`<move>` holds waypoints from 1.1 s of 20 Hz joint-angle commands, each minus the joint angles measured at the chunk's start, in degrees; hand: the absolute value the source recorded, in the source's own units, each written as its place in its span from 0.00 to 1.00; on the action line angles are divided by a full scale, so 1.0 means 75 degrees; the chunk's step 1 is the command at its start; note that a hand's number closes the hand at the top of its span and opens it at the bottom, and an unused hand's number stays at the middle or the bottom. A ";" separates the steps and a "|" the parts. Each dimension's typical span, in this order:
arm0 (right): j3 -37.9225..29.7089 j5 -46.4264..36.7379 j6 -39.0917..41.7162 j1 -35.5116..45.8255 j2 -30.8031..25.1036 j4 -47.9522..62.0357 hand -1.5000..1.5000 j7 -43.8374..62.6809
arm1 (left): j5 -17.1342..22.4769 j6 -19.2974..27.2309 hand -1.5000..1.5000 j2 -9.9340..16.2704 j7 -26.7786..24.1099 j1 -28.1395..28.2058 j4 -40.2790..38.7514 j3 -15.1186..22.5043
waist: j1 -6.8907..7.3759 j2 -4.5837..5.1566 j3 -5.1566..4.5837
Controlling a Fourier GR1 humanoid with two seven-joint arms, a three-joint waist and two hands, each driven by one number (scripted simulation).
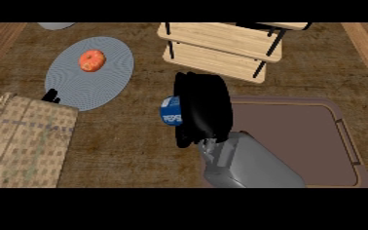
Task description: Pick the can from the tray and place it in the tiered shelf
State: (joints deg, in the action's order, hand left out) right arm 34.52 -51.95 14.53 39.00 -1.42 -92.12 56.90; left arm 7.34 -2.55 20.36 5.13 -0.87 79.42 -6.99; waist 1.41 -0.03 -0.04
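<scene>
In the head view the blue can [171, 111] shows white lettering reading "PEPSI" on its side, and it sits inside the curled black fingers of the right hand [205, 109], which is clamped round it, hiding most of it. The can is held above the brown counter [129, 146], just left of the brown tray [345, 141] and below the wooden tiered shelf [215, 53]. At the left, a fingertip of the left hand [50, 96] peeks past a woven basket [32, 141] beside the grey plate [72, 83] carrying an orange fruit [91, 60]; whether its fingers are apart or together cannot be told.
</scene>
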 commanded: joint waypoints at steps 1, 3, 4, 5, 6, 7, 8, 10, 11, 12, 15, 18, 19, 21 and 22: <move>-0.0058 0.0969 -0.0152 0.0869 0.0179 -0.0946 1.00 0.1672 | 0.0012 0.0021 0.50 -0.0158 0.0042 -0.0093 -0.0084 0.0046 | -0.0059 -0.0038 -0.0003; -0.0224 0.1074 -0.0371 0.0797 0.0181 -0.1540 1.00 0.1975 | 0.0126 -0.0168 0.50 0.0169 0.0104 -0.0068 -0.0080 -0.0198 | -0.0131 -0.0054 0.0000; -0.0520 0.1144 -0.0658 0.1005 0.0182 -0.1273 1.00 0.1829 | -0.0034 -0.0031 0.50 -0.0092 -0.0055 0.0285 0.0258 0.0026 | -0.0061 -0.0039 0.0002; -0.0665 0.1307 -0.0690 0.1067 0.0183 -0.1807 1.00 0.2010 | -0.0083 0.0067 0.50 -0.0196 -0.0214 0.0213 0.0052 0.0017 | -0.0124 -0.0056 -0.0001; -0.0642 0.1313 -0.0877 0.1414 0.0183 -0.1586 1.00 0.2280 | -0.0157 -0.0035 0.50 -0.0128 -0.0056 0.0224 0.0120 0.0135 | -0.0086 -0.0042 -0.0001; -0.0607 0.1295 -0.0900 0.1461 0.0183 -0.1973 1.00 0.2587 | 0.0014 0.0009 0.50 -0.0183 0.0069 -0.0001 -0.0027 -0.0003 | -0.0150 -0.0056 -0.0003; -0.0999 0.1433 -0.0694 0.1861 0.0184 -0.2171 1.00 0.2729 | -0.0078 0.0111 0.50 -0.0297 -0.0038 0.0182 0.0142 0.0079 | -0.0137 -0.0077 -0.0003; -0.1127 0.1245 -0.0447 0.2067 0.0184 -0.2434 1.00 0.2932 | 0.0142 -0.0261 0.50 0.0119 -0.0256 0.0414 0.0005 -0.0319 | -0.0155 -0.0070 -0.0005; -0.1410 0.1262 -0.0390 0.2121 0.0184 -0.2341 1.00 0.2719 | 0.0040 -0.0043 0.50 -0.0071 -0.0100 0.0376 0.0275 -0.0188 | -0.0158 -0.0052 0.0000; -0.1242 0.1120 -0.0235 0.2522 0.0184 -0.2410 1.00 0.3111 | 0.0144 -0.0126 0.50 0.0091 0.0193 0.0330 0.0372 -0.0281 | -0.0154 -0.0070 -0.0002; -0.1561 0.1210 -0.0191 0.2703 0.0184 -0.2767 1.00 0.3268 | -0.0068 0.0042 0.50 -0.0108 0.0235 0.0207 0.0341 -0.0084 | -0.0219 -0.0070 0.0000; -0.2327 0.1045 0.0108 0.3667 0.0184 -0.2264 1.00 0.3099 | -0.0045 0.0012 0.50 -0.0107 0.0141 0.0071 0.0178 -0.0153 | -0.0248 -0.0066 -0.0007; -0.1993 0.0668 0.0161 0.3323 0.0184 -0.2409 1.00 0.3049 | 0.0015 -0.0040 0.50 -0.0136 0.0202 0.0306 0.0293 -0.0158 | -0.0237 -0.0066 -0.0002; -0.2727 0.0765 0.0346 0.4080 0.0091 -0.1655 1.00 0.2825 | 0.0023 -0.0088 0.50 -0.0023 0.0319 0.0193 0.0335 -0.0190 | -0.0201 -0.0062 -0.0006; -0.2557 0.0566 0.0516 0.4012 -0.0135 -0.1471 1.00 0.2702 | -0.0106 0.0041 0.50 -0.0172 0.0019 0.0243 0.0229 -0.0146 | -0.0230 -0.0061 -0.0010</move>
State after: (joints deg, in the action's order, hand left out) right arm 18.21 -45.72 11.54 64.12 -1.27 -106.55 67.72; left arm 7.06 -2.70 19.61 6.20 0.82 81.37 -8.08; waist -0.13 -0.52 -0.09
